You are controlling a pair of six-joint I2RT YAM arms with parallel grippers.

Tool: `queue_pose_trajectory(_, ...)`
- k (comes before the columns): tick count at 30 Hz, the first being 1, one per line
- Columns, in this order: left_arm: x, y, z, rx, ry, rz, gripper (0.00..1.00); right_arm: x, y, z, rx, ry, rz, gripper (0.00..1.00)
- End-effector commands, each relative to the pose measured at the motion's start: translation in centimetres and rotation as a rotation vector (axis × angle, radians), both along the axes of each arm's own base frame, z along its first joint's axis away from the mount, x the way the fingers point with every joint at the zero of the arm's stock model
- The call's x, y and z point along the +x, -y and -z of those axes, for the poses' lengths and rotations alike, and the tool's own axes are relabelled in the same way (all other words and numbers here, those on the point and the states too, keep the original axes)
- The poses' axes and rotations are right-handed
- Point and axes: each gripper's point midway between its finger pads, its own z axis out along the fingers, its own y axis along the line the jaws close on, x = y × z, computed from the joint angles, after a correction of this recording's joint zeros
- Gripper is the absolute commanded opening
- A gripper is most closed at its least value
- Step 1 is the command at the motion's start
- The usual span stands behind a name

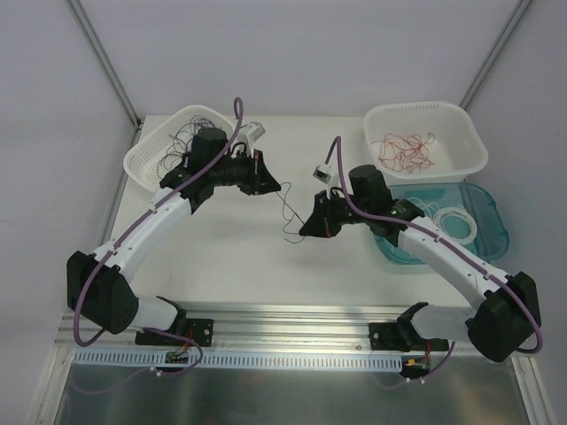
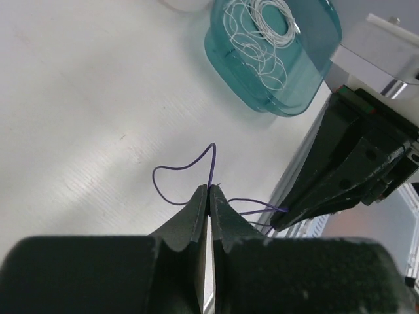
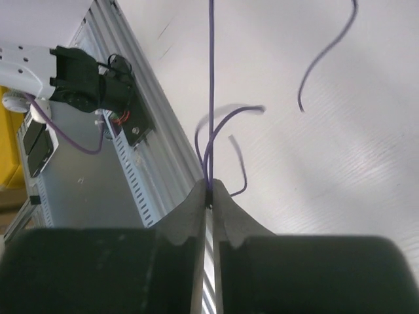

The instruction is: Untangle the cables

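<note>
A thin dark purple cable (image 1: pixel 288 212) is stretched above the table between my two grippers. My left gripper (image 1: pixel 272 186) is shut on one part of it; in the left wrist view the cable (image 2: pixel 180 169) loops out from the closed fingertips (image 2: pixel 196 199). My right gripper (image 1: pixel 306 228) is shut on several strands of the same purple cable (image 3: pixel 211 78), which rises taut from the tips. A loose purple end (image 3: pixel 327 52) curls over the table. More dark cables lie in the white basket (image 1: pixel 146 159), red ones (image 1: pixel 406 149) in the white bin, white ones (image 1: pixel 456 220) in the teal tray.
The white bin (image 1: pixel 469 133) stands at the back right, and the teal tray (image 1: pixel 492 235) sits just in front of it, under the right arm. The aluminium rail (image 1: pixel 292 319) runs along the near edge. In the left wrist view the right gripper (image 2: pixel 283 222) is close by on the right.
</note>
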Motion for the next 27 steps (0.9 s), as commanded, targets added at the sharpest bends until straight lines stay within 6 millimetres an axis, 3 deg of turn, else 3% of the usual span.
queue_pose_trajectory(1, 4.0, -3.2, -4.7, -0.045, 0.11, -0.186, 0.0, -0.4, 0.6, -0.4, 0.004, 0.039, 0.024, 0.08)
queue_pose_trajectory(3, 5.2, -4.4, -5.7, -0.055, 0.121, -0.234, 0.0, -0.5, 1.0, 0.0, -0.016, 0.035, 0.041, 0.16)
queue_pose_trajectory(4, 6.1, -5.7, -6.1, -0.059, 0.123, -0.274, 0.0, -0.5, 1.1, 0.0, -0.023, 0.037, 0.048, 0.28)
queue_pose_trajectory(7, 7.7, -7.4, -7.4, -0.064, 0.15, -0.337, 0.0, -0.4, 1.8, 0.3, -0.048, 0.043, 0.077, 0.52)
queue_pose_trajectory(10, 9.4, -9.9, -8.8, -0.067, 0.175, -0.41, 0.0, -0.5, 2.4, 0.3, -0.068, 0.053, 0.095, 0.68)
queue_pose_trajectory(13, 11.3, -13.1, -11.3, -0.077, 0.223, -0.494, 0.0, -0.6, 3.1, 0.1, -0.09, 0.072, 0.112, 0.74)
queue_pose_trajectory(16, 12.8, -15.3, -12.6, -0.07, 0.244, -0.559, 0.0, -0.5, 3.8, -0.1, -0.119, 0.088, 0.129, 0.82)
queue_pose_trajectory(22, 16.7, -22.5, -13.6, -0.026, 0.282, -0.772, 0.0, -0.3, 4.8, -0.8, -0.163, 0.131, 0.156, 0.95)
queue_pose_trajectory(27, 19.8, -28.0, -12.2, 0.008, 0.257, -0.912, 0.0, 0.1, 5.7, -1.0, -0.201, 0.151, 0.183, 1.0)
